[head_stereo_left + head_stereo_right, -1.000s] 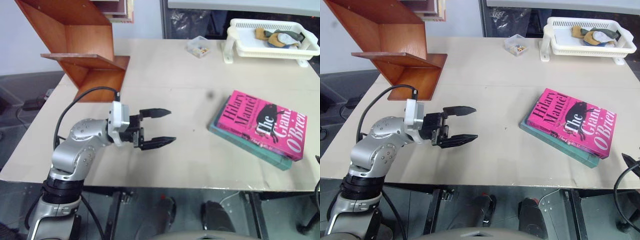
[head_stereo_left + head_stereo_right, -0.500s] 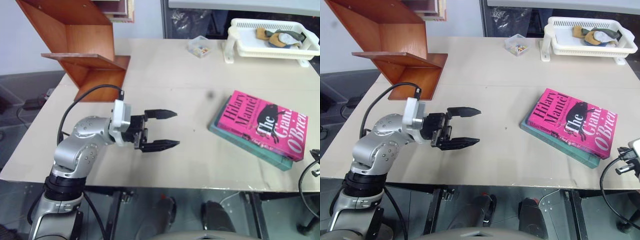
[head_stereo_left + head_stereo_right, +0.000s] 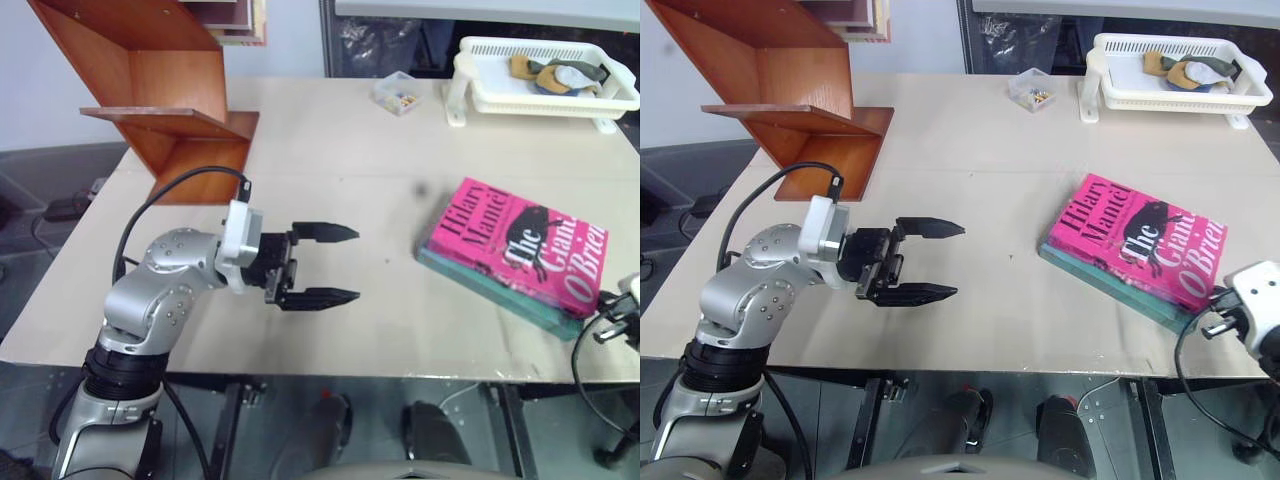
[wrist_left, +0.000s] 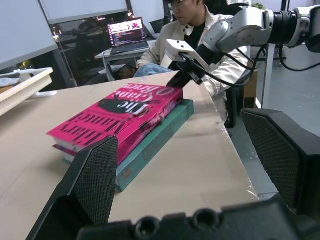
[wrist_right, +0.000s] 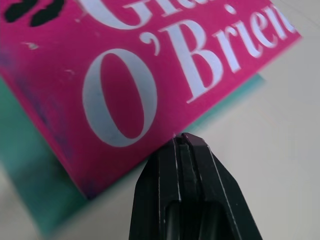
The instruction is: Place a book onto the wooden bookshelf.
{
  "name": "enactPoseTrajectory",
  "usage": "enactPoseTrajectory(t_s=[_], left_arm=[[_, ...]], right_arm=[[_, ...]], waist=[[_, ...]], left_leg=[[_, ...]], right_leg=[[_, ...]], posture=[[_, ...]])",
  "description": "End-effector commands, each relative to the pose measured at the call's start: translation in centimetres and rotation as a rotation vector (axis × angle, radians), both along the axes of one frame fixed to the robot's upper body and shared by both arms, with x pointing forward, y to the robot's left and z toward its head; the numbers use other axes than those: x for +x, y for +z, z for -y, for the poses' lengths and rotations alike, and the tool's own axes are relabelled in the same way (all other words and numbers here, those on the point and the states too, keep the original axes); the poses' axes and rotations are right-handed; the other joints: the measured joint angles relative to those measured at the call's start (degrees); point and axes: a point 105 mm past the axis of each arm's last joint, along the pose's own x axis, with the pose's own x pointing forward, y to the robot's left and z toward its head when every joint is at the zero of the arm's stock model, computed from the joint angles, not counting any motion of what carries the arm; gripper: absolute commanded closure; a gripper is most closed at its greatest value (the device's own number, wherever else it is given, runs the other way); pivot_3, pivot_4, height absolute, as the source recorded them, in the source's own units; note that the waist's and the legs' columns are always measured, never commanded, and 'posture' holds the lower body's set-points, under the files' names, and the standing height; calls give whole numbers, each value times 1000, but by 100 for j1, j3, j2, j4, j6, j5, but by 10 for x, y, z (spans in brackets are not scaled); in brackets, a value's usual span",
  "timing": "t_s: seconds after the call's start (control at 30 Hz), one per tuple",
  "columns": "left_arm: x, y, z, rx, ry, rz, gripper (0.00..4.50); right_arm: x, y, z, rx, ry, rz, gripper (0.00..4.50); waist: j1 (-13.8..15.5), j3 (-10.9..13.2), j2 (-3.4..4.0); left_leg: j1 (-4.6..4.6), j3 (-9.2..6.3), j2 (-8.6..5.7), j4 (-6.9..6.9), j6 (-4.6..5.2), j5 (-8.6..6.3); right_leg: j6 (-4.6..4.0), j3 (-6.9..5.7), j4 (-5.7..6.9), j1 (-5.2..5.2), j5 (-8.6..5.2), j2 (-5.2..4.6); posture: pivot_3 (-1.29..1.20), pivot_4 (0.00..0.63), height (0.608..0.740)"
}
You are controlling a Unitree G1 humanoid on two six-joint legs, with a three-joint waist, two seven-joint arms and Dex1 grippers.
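Reddish-brown zigzag wooden bookshelf [image 3: 165, 100] has books in its upper part; left gripper [image 3: 325, 265] hovers right of it, jaws spread; bright pink paperback [image 3: 518, 243] lies on a teal book [image 3: 480, 282], far right, right gripper [image 5: 192, 145] jaws pressed together at its corner; lift and placing remain

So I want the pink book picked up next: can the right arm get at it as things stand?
Probably yes. The right gripper is already at the near edge of the pink book, with nothing between them. But its jaws are shut, so they would have to open first. The book lies on a teal book.
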Motion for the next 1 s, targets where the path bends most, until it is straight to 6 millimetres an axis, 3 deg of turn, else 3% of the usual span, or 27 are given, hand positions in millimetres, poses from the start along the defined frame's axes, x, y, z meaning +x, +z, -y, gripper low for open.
enactPoseTrajectory(t_s=[0.03, 0.37, 0.67, 0.8, 1.0], left_arm=[[-4, 7, 0, -2, -1, 27, 0], [0, 1, -4, 9, 56, 5, 0], [21, -7, -3, 38, 253, 14, 0], [34, -18, -3, 60, 371, -131, 0], [67, -30, 11, -6, 452, -466, 0]], right_arm=[[1, 8, -16, 10, 42, 24, 4448], [12, 6, -75, 106, 190, 35, 4448], [24, 3, -97, 134, 229, 53, 4448], [12, 0, -98, 152, 249, 16, 4448], [-28, 22, -109, 216, 282, 67, 1754]], waist=[[3, 0, 0], [-1, 1, -2], [1, 2, -4], [3, 1, -4], [87, 0, -9]], left_leg=[[0, 0, 0, 0, 0, 0], [1, -1, 1, 0, 1, 0], [0, -1, -1, 1, 0, 0], [1, -3, -2, 1, 0, 0], [-4, -25, -11, 8, 0, 0]], right_leg=[[0, 0, 0, 0, 0, 0], [0, 0, 0, -1, 0, 0], [0, -1, 0, -2, 1, 1], [0, -2, 1, -2, 1, 5], [2, -23, 9, -1, 2, 13]], posture=[[0, 150, 740], [0, 150, 740], [0, 150, 740], [0, 150, 740], [0, 150, 740]])
